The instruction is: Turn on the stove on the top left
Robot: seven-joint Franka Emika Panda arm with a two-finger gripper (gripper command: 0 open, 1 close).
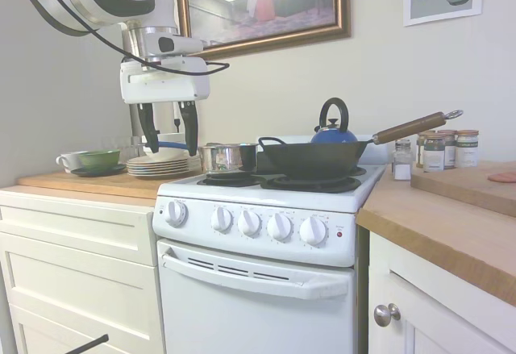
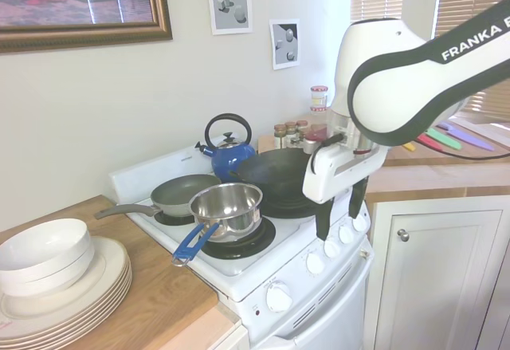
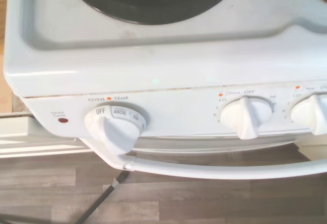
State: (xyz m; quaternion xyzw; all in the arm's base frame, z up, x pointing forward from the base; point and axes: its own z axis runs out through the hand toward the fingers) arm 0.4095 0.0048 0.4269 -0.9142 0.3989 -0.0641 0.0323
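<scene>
- Gripper (image 1: 167, 132) at upper left of frame, fingers spread, holding nothing.
- Hanging above stove (image 1: 266, 209) knobs (image 1: 249, 222), touching none.
- Oven knob (image 3: 113, 127) at OFF.

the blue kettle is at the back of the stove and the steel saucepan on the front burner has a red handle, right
Not quite: the steel saucepan has a blue handle, not red, as the second exterior view shows. The blue kettle does sit at the back of the stove.

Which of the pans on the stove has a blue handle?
The shiny steel saucepan on the front burner nearest the plates; the grey frying pan and the black wok have none.
</scene>
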